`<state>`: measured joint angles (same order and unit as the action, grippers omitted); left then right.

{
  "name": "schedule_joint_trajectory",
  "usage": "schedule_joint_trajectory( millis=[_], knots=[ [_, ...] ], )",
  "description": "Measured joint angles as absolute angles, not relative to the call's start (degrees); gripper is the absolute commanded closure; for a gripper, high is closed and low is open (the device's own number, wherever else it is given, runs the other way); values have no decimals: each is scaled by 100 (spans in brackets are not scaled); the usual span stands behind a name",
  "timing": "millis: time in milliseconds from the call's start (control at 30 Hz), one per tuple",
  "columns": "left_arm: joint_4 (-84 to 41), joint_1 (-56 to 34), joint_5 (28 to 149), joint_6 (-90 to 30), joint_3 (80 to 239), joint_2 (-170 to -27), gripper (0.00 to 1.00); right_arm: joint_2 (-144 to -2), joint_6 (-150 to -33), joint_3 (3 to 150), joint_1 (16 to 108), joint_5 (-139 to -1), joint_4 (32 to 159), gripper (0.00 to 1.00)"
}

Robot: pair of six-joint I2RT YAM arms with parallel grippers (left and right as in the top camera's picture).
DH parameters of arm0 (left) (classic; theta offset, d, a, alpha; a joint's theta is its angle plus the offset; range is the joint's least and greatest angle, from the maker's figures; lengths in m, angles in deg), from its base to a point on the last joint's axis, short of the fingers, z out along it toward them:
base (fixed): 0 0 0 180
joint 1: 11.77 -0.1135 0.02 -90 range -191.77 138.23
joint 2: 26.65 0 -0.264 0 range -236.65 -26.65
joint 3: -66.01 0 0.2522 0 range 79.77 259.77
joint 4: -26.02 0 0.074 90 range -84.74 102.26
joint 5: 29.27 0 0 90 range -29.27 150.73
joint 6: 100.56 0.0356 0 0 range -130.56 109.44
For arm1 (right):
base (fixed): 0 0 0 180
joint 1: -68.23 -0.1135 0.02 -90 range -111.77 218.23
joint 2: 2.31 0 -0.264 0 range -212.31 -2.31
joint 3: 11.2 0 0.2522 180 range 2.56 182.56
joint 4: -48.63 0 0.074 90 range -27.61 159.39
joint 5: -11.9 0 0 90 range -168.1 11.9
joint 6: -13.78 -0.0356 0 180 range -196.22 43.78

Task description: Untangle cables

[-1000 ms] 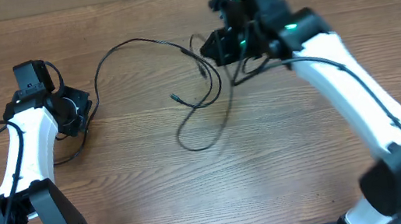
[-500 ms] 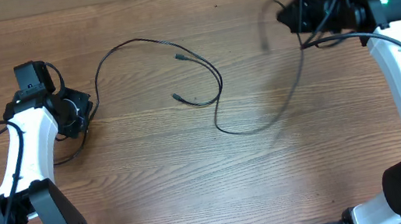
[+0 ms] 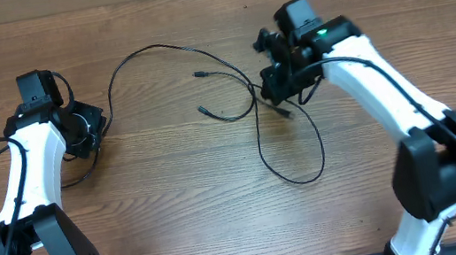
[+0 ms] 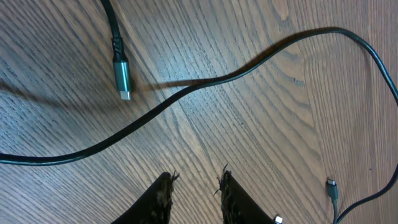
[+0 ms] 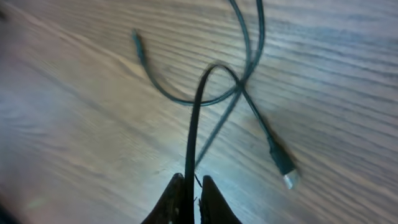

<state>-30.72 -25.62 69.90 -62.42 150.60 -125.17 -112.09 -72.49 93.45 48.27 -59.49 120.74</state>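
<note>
Partly blurred, cables (image 5: 193, 124) in right gripper (image 5: 193, 180)

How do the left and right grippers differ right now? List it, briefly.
The right gripper pinches a black cable between its fingers; the left gripper holds nothing, its fingers slightly apart. The right gripper is near the table's middle among the strands; the left gripper sits at the left side, a loose strand lying ahead of it untouched. Both point down at the wooden table.
</note>
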Motion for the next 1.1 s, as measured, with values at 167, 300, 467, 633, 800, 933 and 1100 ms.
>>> schedule_joint_trajectory(
  millis=[167, 300, 467, 633, 800, 933, 1100],
  knots=[
    [-3083, -2562, 6990, -6244, 15060, -12517, 71, -11718, -7230, 9306, 4671, -6327, 11823, 83],
    [-3085, -2562, 6988, -6242, 15060, -12517, 71, -12042, -7208, 9299, 4518, -6434, 11742, 62],
    [-3085, -2562, 6988, -6242, 15060, -12517, 70, -12308, -7400, 9292, 4322, -6507, 11626, 49],
    [-3085, -2562, 6988, -6242, 15060, -12517, 69, -12387, -7641, 9290, 4269, -6668, 11526, 49],
    [-3085, -2562, 6988, -6242, 15060, -12517, 68, -12582, -7756, 9290, 4245, -6819, 11464, 51],
    [-3083, -2562, 6983, -6242, 15060, -12517, 68, -12671, -7778, 9323, 4131, -7116, 11418, 81],
    [-3088, -2562, 6972, -6242, 15060, -12517, 67, -12728, -7975, 9365, 3935, -7569, 11383, 96]
  ],
)
